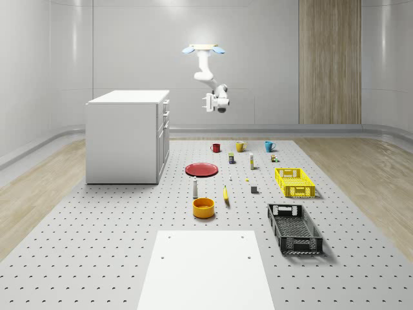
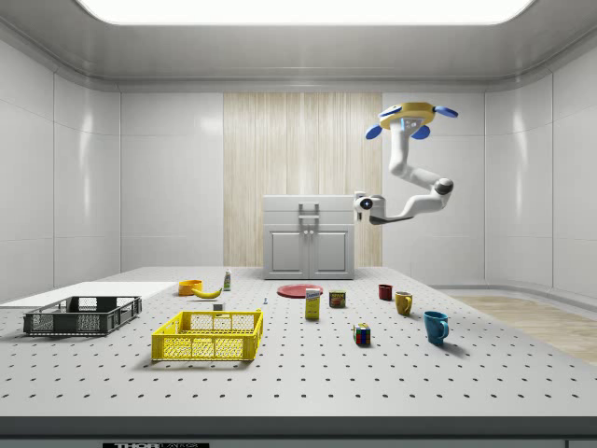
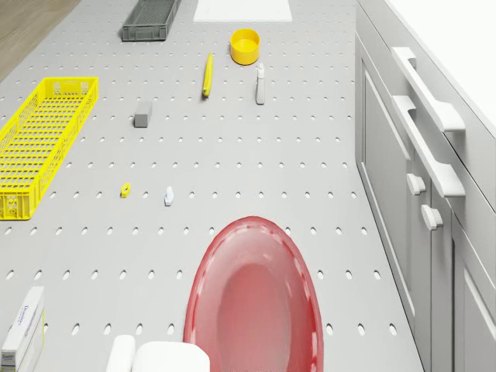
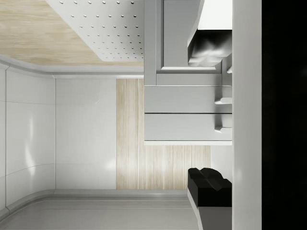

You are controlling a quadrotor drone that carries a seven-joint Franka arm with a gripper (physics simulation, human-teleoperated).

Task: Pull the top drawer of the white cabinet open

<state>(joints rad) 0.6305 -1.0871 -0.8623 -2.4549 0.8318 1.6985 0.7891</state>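
The white cabinet [image 1: 122,137] stands on the perforated table, its front turned to the whole-scene view's right. Its top drawer's bar handle [image 1: 166,103] [image 2: 309,209] [image 3: 428,87] [image 4: 223,128] sits just under the cabinet top, and the drawer is shut flush. The drone [image 1: 204,48] [image 2: 408,116] hovers high, out in front of the cabinet. From it the arm hangs down and bends toward the cabinet. My gripper [image 1: 208,103] [image 2: 358,203] [image 4: 210,115] is open, about level with the top drawer, well short of the handle and touching nothing.
A red plate [image 1: 201,169] [image 3: 252,298] lies on the table below the arm. Three mugs [image 1: 240,146] stand behind it. A yellow basket [image 1: 294,181], a black basket [image 1: 294,228], a yellow bowl [image 1: 203,207], a banana [image 1: 226,194] and a bottle [image 1: 195,188] lie nearer the front.
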